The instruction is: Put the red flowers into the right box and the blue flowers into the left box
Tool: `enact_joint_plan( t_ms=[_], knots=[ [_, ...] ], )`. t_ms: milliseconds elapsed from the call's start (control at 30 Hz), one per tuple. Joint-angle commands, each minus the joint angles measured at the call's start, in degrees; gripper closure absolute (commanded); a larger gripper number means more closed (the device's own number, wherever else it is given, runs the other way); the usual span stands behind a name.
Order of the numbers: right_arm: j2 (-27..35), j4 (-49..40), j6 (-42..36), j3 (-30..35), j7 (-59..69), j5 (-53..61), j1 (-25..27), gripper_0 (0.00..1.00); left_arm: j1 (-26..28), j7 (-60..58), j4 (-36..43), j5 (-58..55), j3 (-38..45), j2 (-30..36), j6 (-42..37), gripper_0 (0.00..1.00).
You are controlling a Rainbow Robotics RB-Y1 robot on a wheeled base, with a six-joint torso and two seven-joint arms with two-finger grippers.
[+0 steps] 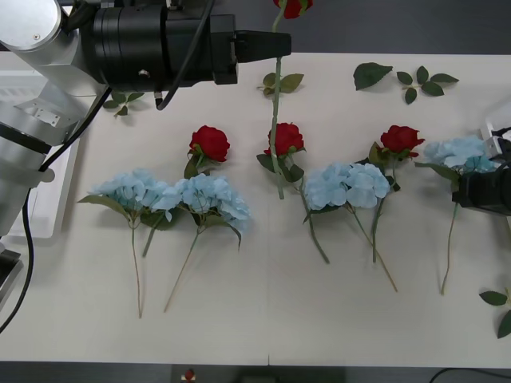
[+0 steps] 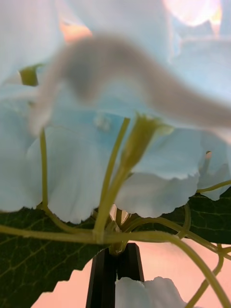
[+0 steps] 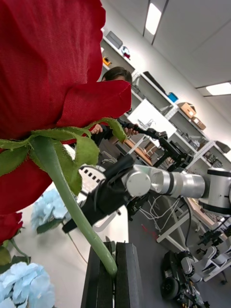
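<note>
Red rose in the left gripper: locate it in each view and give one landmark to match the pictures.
Front view: the rose is at top centre, its bloom at the picture's edge and its stem pinched by the left gripper.
Left wrist view: the bloom looms close, its stem running into the shut fingers.
Right wrist view: pale blue petals up close instead.
Shared landmark: the blue flower at the right gripper.

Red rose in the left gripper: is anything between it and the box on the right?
Yes, likely. The held red rose hangs from the left gripper over the table's far middle. The right gripper, shut on a blue flower, sits beside the right box, across that path.
</note>
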State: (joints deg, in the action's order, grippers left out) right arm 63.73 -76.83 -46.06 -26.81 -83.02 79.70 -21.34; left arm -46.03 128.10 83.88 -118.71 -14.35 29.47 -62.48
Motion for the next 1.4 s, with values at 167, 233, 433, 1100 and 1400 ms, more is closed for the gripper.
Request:
enact_joint_plan(
  t_ms=[167,233,433,1100,1400],
  knots=[
    [-1.15,0.90,1.67,-1.14,-0.92,-5.43,-0.37,1.00,-2.66,4.00,1.38,-0.47,-1.12,-0.38,2.28,1.00],
    [-1.15,0.90,2.55,-1.84,-1.09,-5.52,-0.37,0.89,-2.66,4.00,1.38,-0.47,-1.12,-0.38,2.28,1.00],
    [-1.15,0.90,2.82,-2.20,-2.15,-5.61,-0.37,0.18,-2.66,4.00,1.38,-0.47,-1.12,-0.38,2.28,1.00],
    [8.60,-3.50,0.80,-2.20,-31.94,26.29,-0.19,0.00,-2.66,4.00,1.38,-0.47,-1.12,-0.38,2.28,1.00],
    [11.50,-9.91,0.62,-2.20,-54.35,51.69,3.41,0.00,-2.66,4.00,1.38,-0.47,-1.12,-0.38,2.28,1.00]
  ],
)
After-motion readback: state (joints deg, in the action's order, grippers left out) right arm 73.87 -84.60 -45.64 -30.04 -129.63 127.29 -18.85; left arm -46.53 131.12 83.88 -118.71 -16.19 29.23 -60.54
